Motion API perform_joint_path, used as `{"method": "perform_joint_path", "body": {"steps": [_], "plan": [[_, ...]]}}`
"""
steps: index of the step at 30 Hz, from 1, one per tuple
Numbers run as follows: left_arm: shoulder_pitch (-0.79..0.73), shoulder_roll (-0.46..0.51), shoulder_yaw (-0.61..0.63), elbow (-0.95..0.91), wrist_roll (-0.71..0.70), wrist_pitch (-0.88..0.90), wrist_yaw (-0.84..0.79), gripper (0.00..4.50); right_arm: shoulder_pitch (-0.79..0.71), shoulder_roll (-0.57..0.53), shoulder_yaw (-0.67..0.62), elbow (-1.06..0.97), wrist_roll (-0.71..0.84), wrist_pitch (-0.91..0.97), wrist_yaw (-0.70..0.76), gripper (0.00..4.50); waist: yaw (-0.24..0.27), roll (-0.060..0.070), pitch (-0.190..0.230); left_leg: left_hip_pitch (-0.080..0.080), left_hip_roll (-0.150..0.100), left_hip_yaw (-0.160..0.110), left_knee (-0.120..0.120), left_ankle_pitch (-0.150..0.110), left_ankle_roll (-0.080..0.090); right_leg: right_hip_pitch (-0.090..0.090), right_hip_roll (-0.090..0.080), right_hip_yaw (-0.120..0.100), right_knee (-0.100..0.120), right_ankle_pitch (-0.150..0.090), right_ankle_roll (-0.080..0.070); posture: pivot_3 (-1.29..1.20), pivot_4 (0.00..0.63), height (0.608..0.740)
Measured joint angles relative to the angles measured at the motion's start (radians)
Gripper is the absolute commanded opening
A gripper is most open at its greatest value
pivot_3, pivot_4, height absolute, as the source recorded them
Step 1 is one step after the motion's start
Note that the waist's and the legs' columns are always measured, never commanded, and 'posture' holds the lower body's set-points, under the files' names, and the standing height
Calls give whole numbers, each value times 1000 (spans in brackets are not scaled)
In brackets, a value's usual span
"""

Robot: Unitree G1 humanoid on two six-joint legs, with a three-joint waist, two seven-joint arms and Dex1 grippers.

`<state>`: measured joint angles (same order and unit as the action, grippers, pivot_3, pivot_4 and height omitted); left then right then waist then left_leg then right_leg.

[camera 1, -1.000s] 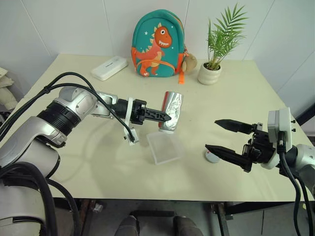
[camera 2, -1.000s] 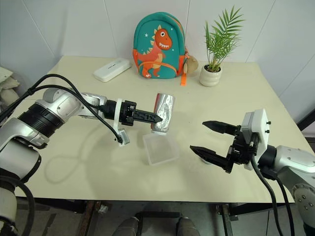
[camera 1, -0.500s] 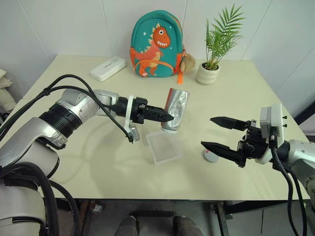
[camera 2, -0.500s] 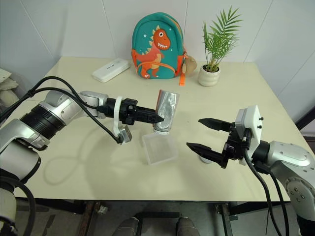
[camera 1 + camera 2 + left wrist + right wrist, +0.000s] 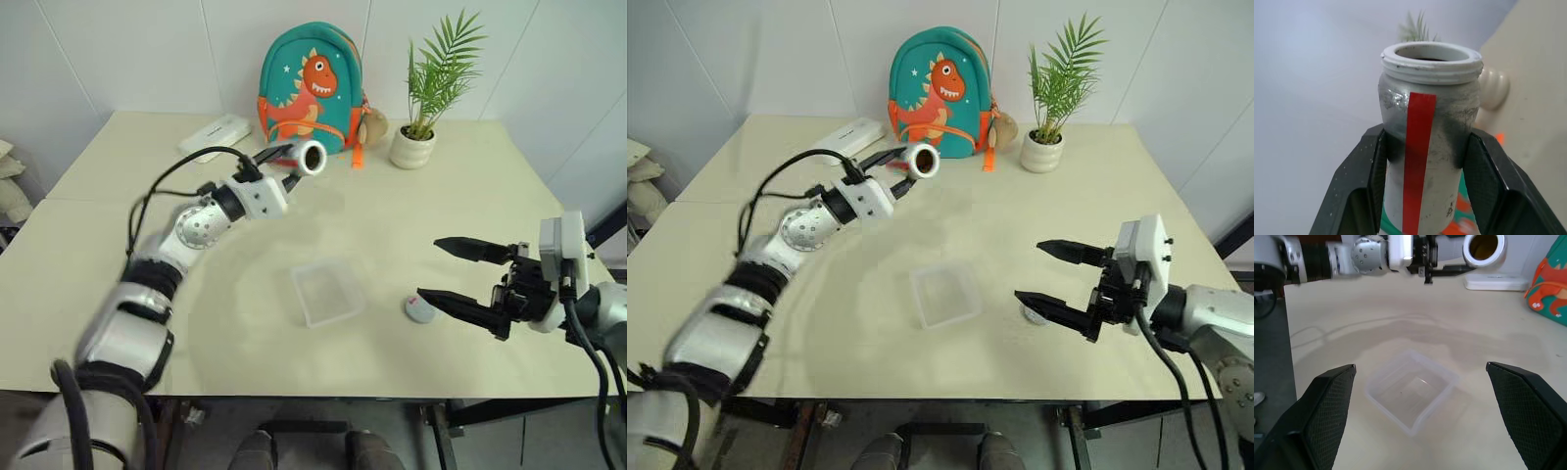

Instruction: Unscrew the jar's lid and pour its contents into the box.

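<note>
While uncapped, jar [image 5: 1427, 142] over table [image 5: 460, 211]

The left arm stretches toward the counter's far edge, its left gripper [image 5: 292, 160] clamped on the jar [image 5: 310, 157]. The right gripper [image 5: 458, 277] hovers spread wide near the right edge, pointing inward.

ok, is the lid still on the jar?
No, the jar shows an open threaded mouth in the left gripper, and the lid lies on the table.
</note>
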<state>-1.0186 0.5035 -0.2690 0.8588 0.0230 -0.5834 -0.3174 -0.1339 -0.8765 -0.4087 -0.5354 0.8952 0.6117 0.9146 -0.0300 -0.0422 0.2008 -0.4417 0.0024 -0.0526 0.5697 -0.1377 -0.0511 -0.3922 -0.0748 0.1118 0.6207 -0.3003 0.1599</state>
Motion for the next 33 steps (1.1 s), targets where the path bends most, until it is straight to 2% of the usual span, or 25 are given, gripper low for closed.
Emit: {"method": "perform_joint_path", "body": {"steps": [3, 8, 9, 10, 11, 14, 19, 22, 25, 29, 33], "plan": [[72, -9, 162, -160, -292, 436, -182, 1881, 2, -3, -2, 16, 0, 0, 9, 4487, -4, 0, 0, 1, 3, -2, 5, 0, 0, 0, 3, 0, 6, -1, -1, 0, 150, 740], [119, 50, 354, -298, -473, 798, -226, 1881, -4, -3, 1, 31, -1, 0, 18, 4487, -5, 0, 0, 5, 6, -1, 9, 0, 0, 4, 5, 0, 7, 0, -2, 0, 150, 740], [128, 54, 376, -312, -490, 855, -224, 1881, -9, -3, 1, 31, 0, 0, 19, 4487, -4, 0, 0, 5, 6, 0, 10, 0, 0, 5, 5, -1, 6, 0, -2, 0, 150, 740], [135, 54, 390, -318, -497, 901, -222, 1881, -13, -3, 2, 32, 0, 0, 21, 4487, -4, 0, 0, 6, 8, 2, 10, 0, 0, 7, 5, -1, 3, -5, -14, 0, 150, 740], [148, 54, 402, -331, -504, 932, -226, 1881, -18, -3, 4, 33, 0, 0, 24, 4487, -3, 0, 0, 6, 10, 3, 10, 0, 0, 9, 5, -1, 0, -6, -18, 0, 150, 740], [185, 55, 441, -360, -531, 1012, -255, 1881, -21, -3, 6, 39, 0, -2, 44, 4487, -2, 0, 0, 7, 12, 7, 10, -2, -3, 15, 5, -3, -8, -3, -20, 0, 150, 740], [188, 70, 465, -416, -531, 1087, -283, 1881, -22, -3, 6, 44, 0, -2, 56, 4487, 2, 0, 0, 5, 13, 10, 8, -2, -3, 16, 3, -4, -15, -2, -21, 0, 150, 740], [201, 94, 402, -455, -444, 985, -332, 1881, -21, -3, 6, 47, 0, -2, 60, 4487, 2, 0, 0, 5, 13, 10, 5, -2, -4, 15, 3, -4, -18, -2, -21, 0, 150, 740], [201, 113, 300, -467, -269, 713, -364, 1881, -20, -3, 6, 48, -1, -2, 65, 4487, 4, 0, 0, 4, 14, 11, 3, -2, -4, 15, 3, -5, -21, -2, -22, 0, 150, 740], [182, 115, 220, -446, -102, 415, -365, 1881, -19, -3, 6, 49, -4, -3, 65, 4487, 4, 0, 0, 3, 13, 13, 1, -3, -3, 15, 1, -5, -24, -2, -22, 0, 150, 740], [86, 159, 75, -399, 205, -5, -281, 1881, -18, -3, 8, 48, -7, -5, 64, 4487, 5, 0, 0, 3, 13, 14, -1, -3, -3, 15, 1, -4, -28, -1, -20, 0, 150, 740]]}}
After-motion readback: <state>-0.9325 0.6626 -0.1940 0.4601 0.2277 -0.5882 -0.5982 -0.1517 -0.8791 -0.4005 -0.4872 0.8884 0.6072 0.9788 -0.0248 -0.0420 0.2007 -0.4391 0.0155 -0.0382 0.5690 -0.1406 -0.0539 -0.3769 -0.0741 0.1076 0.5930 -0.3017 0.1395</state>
